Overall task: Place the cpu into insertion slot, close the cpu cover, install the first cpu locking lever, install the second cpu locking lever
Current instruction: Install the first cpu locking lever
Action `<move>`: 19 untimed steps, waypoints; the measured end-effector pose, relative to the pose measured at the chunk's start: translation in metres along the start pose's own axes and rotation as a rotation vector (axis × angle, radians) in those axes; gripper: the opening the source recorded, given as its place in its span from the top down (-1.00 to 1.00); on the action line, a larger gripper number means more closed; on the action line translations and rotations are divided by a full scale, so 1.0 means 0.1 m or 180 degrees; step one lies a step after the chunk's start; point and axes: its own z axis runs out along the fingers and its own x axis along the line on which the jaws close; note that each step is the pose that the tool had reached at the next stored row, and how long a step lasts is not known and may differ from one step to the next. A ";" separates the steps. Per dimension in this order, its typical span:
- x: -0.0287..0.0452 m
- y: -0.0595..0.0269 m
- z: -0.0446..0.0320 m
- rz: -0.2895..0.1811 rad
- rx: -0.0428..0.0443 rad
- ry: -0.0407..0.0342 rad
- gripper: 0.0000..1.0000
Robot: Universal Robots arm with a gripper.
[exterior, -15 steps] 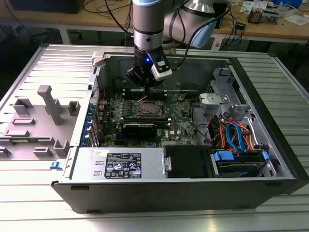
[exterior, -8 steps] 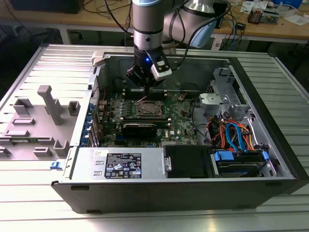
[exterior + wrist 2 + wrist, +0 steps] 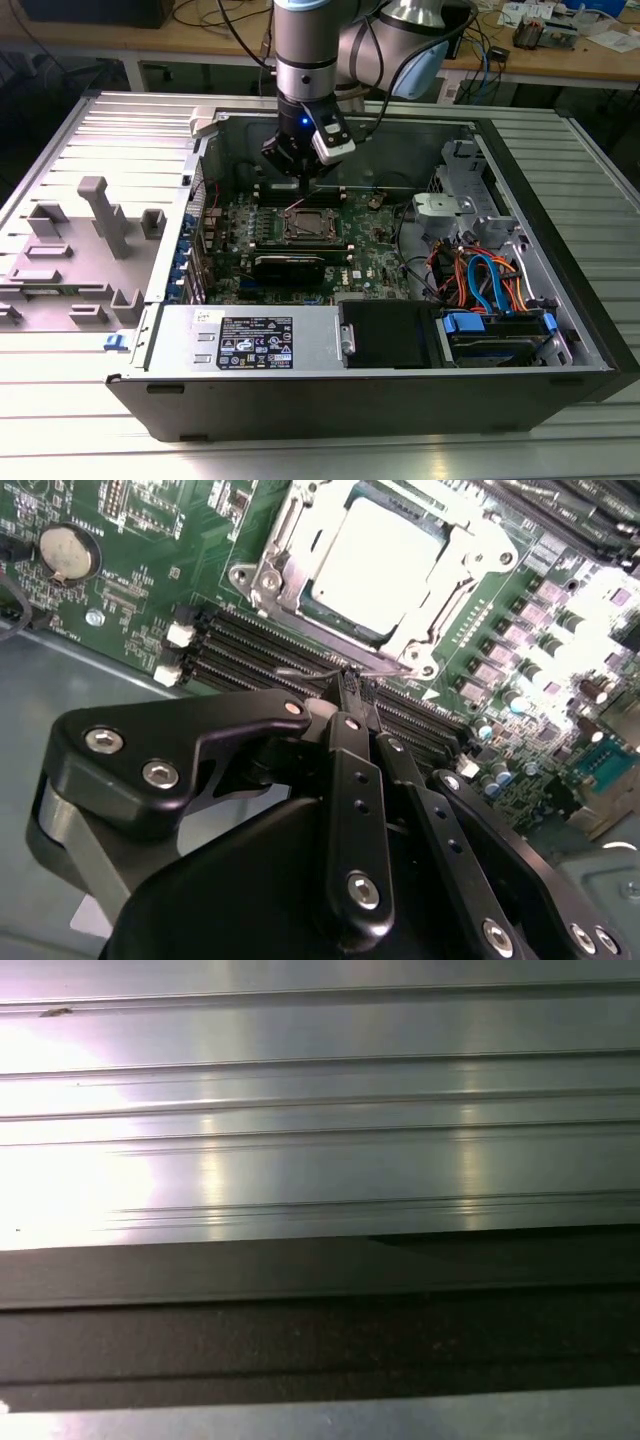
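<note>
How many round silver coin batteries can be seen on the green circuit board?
1. The coin battery sits on the green circuit board in the second wrist view, off to one side of the chip; the gripper may hide others.

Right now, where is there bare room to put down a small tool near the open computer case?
The ribbed metal table is bare in front of the black computer case. At the exterior view's left, grey plastic blocks crowd it. Inside, the black gripper hangs close above the silver cpu, well away from the tangled orange and blue cables.
</note>
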 end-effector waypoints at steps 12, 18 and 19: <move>-0.107 0.005 0.010 0.0001 0.0022 -0.0001 0.79; -0.170 0.007 0.034 0.0000 0.0051 -0.0002 0.79; -0.179 0.007 0.044 0.0000 0.0056 -0.0002 0.79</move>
